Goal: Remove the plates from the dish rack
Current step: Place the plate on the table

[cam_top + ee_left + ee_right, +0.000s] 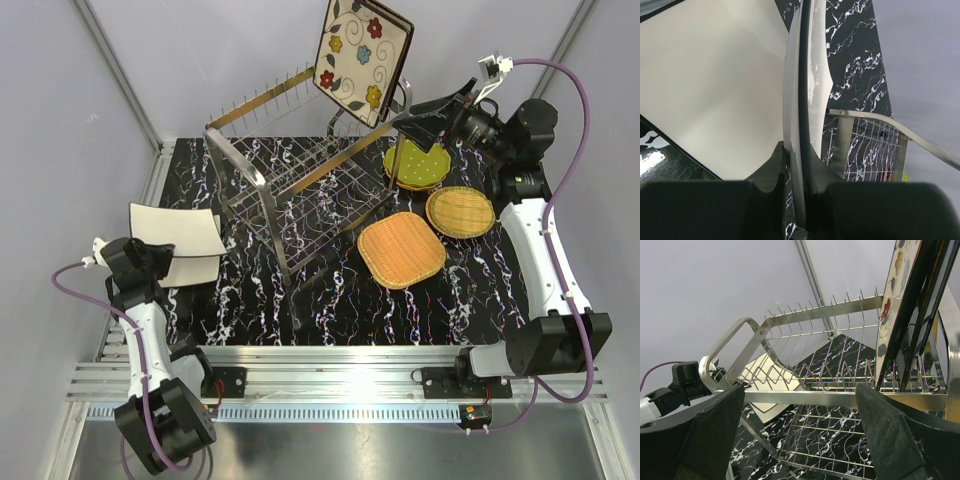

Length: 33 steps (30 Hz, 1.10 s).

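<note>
The chrome dish rack point(300, 190) stands mid-table. The flower-patterned plate point(362, 55) stands upright in its top tier at the far right end. My right gripper point(428, 118) is open just right of that end. In the right wrist view the gripper point(800, 390) is open with the rack's rail point(830, 398) between its fingers, and the flower plate point(895, 300) is edge-on at the upper right. My left gripper point(158, 260) is shut on the rim of a cream square plate point(802, 100), seen edge-on. A second cream plate point(715, 90) lies beside it. Both cream plates point(178, 228) are at the table's left.
Two woven wicker plates point(400, 250) point(460, 211) lie flat to the right of the rack. Green dotted plates point(415, 165) lie stacked behind them, under my right gripper. The rack's lower tier looks empty. White walls close the table at the back and sides.
</note>
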Each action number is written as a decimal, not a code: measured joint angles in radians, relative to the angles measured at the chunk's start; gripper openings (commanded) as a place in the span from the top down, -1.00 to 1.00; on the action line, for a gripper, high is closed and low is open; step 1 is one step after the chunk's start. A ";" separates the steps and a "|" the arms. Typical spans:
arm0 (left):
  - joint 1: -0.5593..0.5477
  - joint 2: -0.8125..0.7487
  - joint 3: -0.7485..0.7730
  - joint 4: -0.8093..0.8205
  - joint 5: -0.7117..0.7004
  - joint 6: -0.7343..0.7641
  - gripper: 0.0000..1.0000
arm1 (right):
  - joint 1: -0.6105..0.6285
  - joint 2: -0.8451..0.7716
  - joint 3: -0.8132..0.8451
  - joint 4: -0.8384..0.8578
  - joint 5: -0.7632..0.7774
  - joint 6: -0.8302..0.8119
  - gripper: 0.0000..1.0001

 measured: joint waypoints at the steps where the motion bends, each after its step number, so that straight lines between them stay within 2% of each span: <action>1: 0.000 0.000 -0.005 0.002 0.001 0.000 1.00 | 0.000 0.000 -0.001 0.000 0.000 0.000 -0.99; 33: 0.017 0.066 -0.043 0.070 0.050 0.014 1.00 | 0.000 -0.009 -0.024 -0.001 0.000 -0.001 -0.99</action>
